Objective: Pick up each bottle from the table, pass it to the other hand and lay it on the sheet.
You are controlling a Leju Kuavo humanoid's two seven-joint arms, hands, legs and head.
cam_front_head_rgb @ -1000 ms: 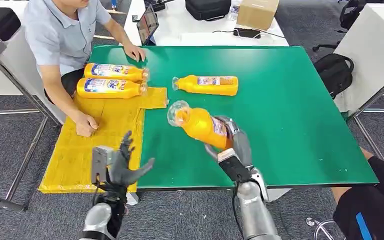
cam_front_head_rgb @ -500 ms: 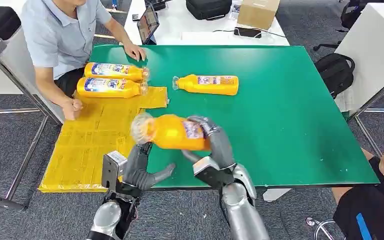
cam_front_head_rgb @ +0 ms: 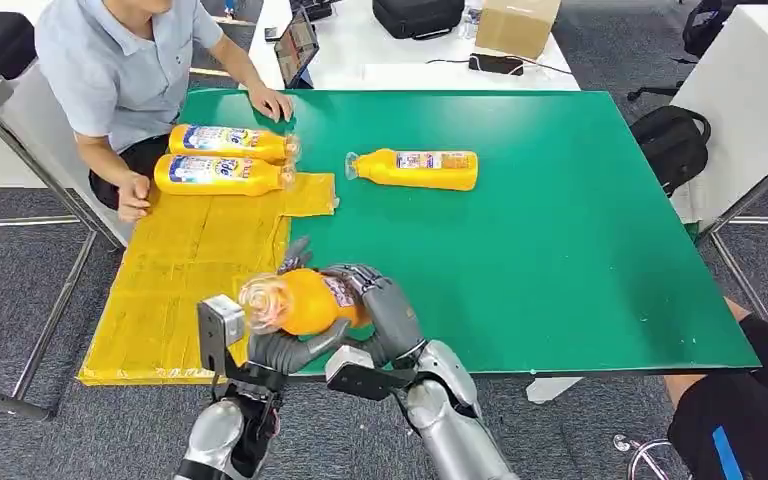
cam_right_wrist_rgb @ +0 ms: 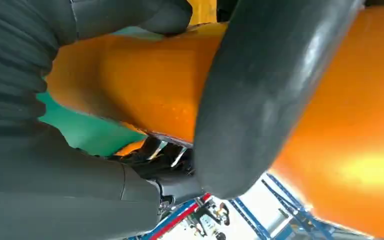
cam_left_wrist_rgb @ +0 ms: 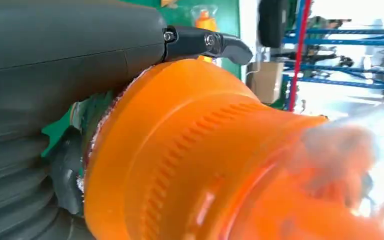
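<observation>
Both robot hands, right (cam_front_head_rgb: 385, 305) and left (cam_front_head_rgb: 282, 345), grip orange bottle (cam_front_head_rgb: 305, 300); label unreadable.

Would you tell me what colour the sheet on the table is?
Yellow; the sheet shows best in the head view.

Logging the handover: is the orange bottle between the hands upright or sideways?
Sideways: the orange bottle lies across both hands, clear cap toward the yellow sheet.

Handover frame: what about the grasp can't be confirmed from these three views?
- Left hand: head view, bottle covers its fingers; grip closure unclear.
- Bottle cap: left wrist view, blurred.
- Right hand: right wrist view, cropped too close to show fingertip contact.
- Bottle label: head view, partly hidden by the right hand's fingers.
</observation>
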